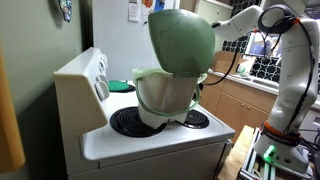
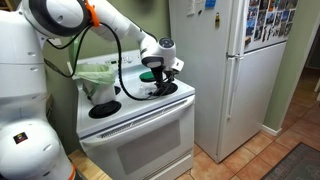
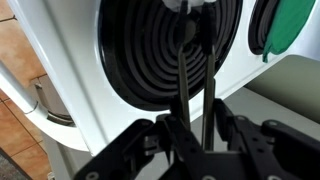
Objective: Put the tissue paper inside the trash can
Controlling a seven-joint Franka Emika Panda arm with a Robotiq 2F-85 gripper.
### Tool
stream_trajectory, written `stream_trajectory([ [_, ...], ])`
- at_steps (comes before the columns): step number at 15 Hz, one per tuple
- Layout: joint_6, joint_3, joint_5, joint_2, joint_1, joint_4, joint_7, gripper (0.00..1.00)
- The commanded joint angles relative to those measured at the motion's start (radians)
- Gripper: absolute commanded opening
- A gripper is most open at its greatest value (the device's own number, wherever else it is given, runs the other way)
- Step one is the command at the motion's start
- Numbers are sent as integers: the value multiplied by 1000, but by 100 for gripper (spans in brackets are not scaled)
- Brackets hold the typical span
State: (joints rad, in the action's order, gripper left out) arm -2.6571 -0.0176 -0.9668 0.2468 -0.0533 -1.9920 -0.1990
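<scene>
— What is shown, from the left?
— In an exterior view, the trash can point(image 2: 100, 80), cream with a pale green rim and a raised domed lid point(image 1: 182, 40), is set on a white stove point(image 2: 140, 112).
— And the gripper point(image 3: 192, 15)?
— It is held over a burner point(image 3: 150, 60), fingers partly open; whether anything is gripped cannot be told. A refrigerator point(image 2: 225, 80) is set close beside the stove's right edge, with open floor point(image 2: 270, 150) in front.

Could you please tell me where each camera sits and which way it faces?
An exterior view: close beside the white stove, facing the trash can; the arm shows behind.
An exterior view: farther out in the kitchen, facing the stove's front and fridge; arm and gripper show.
Wrist view: looks down past the gripper onto a burner.
All share the stove.
</scene>
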Motion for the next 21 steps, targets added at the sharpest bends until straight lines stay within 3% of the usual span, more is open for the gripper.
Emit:
stream_trajectory([
  [1, 43, -1, -21, -40, -11, -32, 5, 36],
  [4, 71, -5, -21, -42, -15, -26, 7, 33],
  [21, 100, 0, -39, -60, -12, -77, 38, 39],
])
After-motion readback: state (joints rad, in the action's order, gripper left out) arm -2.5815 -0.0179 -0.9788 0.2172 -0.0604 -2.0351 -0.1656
